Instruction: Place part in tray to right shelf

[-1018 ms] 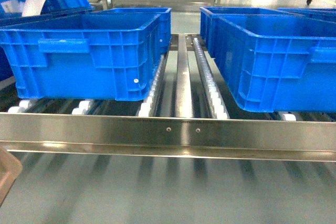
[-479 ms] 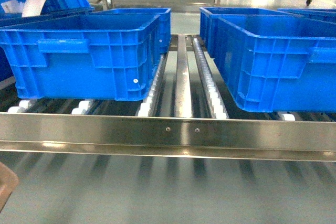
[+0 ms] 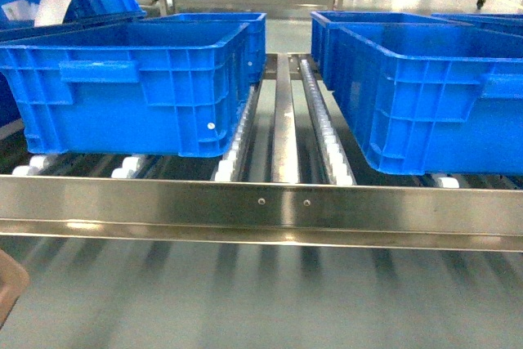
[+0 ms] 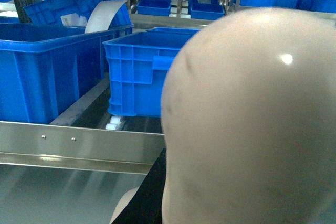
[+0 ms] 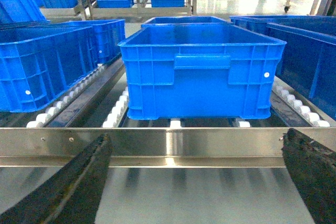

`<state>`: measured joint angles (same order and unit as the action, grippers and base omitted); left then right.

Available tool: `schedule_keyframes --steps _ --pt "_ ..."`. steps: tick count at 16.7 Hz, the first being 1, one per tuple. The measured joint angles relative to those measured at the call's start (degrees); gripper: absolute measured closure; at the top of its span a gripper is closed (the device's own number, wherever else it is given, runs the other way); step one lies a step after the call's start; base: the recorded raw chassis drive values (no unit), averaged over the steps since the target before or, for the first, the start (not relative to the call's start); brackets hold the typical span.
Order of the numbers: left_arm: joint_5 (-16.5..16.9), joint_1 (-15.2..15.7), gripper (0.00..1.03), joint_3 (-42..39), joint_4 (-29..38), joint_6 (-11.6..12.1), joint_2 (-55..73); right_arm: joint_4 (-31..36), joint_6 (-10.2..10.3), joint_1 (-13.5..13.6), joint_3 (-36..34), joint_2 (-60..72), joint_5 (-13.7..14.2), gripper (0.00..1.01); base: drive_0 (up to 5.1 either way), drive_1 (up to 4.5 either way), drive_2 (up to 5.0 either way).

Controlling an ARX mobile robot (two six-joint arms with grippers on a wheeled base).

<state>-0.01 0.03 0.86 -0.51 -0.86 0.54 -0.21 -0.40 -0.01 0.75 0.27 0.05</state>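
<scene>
Part (image 4: 247, 124): seen filling the left wrist view; grip hidden.
Right gripper (image 5: 194, 182): fingers spread wide, nothing held.
Right shelf (image 3: 270, 202): blue crates (image 3: 131, 87) carried at 12 o'clock.

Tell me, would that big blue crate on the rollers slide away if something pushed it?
Probably yes. The blue crate sits on white rollers, so a shove would likely send it gliding along the rack rather than tipping, given its wide, low shape. Its ribbed walls suggest stiff plastic that won't flex much. It looks empty from above, so it is likely fairly light for its size.
</scene>
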Motion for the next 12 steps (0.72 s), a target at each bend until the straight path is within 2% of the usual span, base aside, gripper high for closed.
schedule_keyframes --steps 1,2,12 --pt "0.00 0.00 0.88 0.00 0.00 0.00 0.00 0.00 0.00 0.00 0.00 0.00 0.00 0.01 0.0 0.00 0.0" --pt "0.00 0.00 0.88 0.00 0.00 0.00 0.00 0.00 0.00 0.00 0.00 0.00 0.00 0.04 0.0 0.00 0.0" --pt "0.00 0.00 0.88 0.00 0.00 0.00 0.00 0.00 0.00 0.00 0.00 0.00 0.00 0.03 0.0 0.00 0.0"
